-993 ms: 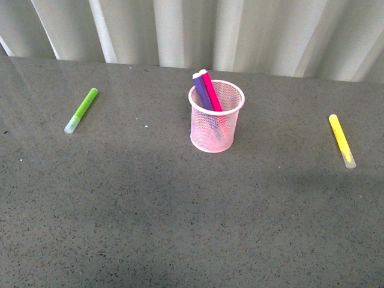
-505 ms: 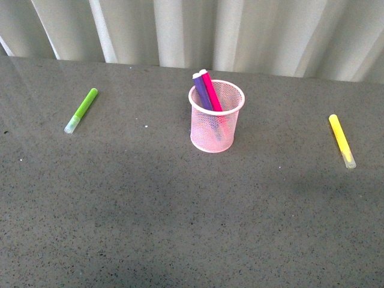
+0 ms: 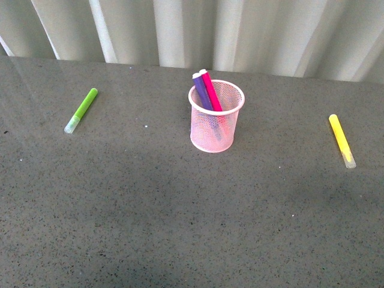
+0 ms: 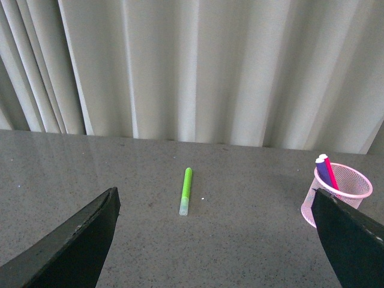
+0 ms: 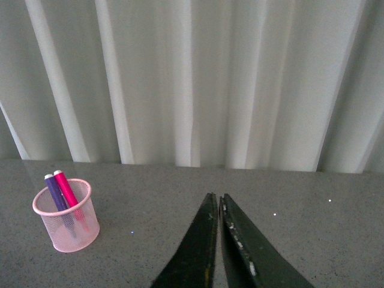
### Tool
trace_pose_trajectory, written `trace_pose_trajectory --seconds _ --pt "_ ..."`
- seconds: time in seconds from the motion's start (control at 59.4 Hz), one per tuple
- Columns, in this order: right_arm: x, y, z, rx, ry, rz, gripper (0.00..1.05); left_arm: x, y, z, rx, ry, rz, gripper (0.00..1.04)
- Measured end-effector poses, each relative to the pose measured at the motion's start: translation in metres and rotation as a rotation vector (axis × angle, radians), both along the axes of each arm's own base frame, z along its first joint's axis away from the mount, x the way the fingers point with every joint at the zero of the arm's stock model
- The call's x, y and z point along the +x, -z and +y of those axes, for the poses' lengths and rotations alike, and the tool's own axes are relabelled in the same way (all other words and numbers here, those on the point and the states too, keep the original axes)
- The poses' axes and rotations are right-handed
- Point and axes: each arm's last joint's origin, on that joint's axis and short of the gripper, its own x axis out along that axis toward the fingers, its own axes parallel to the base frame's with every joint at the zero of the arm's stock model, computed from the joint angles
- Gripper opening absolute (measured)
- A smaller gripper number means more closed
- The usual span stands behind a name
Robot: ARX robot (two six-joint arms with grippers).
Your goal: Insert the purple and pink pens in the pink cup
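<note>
1. The left gripper (image 4: 216, 240) is seen from its wrist camera with its two dark fingers (image 4: 72, 246) spread wide apart and nothing between them.
2. The right gripper (image 5: 219, 207) is seen with its fingers pressed together at the tips, nothing being gripped.
3. Neither arm is shown in the front view.
4. The pink cup (image 3: 216, 116) stands upright on the grey table (image 3: 180, 216), near the middle and toward the curtain (image 3: 240, 30).
5. The purple pen (image 3: 201, 92) and the pink pen (image 3: 211, 92) are held inside the cup, side by side, leaning against its far-left rim with their upper ends sticking out above it.
6. A lime-green marker (image 3: 81, 110) lies well to the cup's left, and a yellow marker (image 3: 341, 140) well to its right.
</note>
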Motion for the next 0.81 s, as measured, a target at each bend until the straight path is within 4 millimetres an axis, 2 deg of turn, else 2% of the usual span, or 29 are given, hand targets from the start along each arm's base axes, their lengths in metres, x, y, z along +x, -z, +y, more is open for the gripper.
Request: trace_pose_trajectory --seconds 0.522,0.555,0.808 --pt "0.0 0.0 0.0 0.0 0.0 0.0 0.96 0.0 0.0 0.0 0.0 0.0 0.0 0.98" --pt "0.0 0.0 0.0 0.001 0.0 0.0 1.0 0.0 0.0 0.0 0.0 0.0 0.0 0.98" --pt "0.0 0.0 0.0 0.0 0.0 0.0 0.98 0.0 0.0 0.0 0.0 0.0 0.0 0.98"
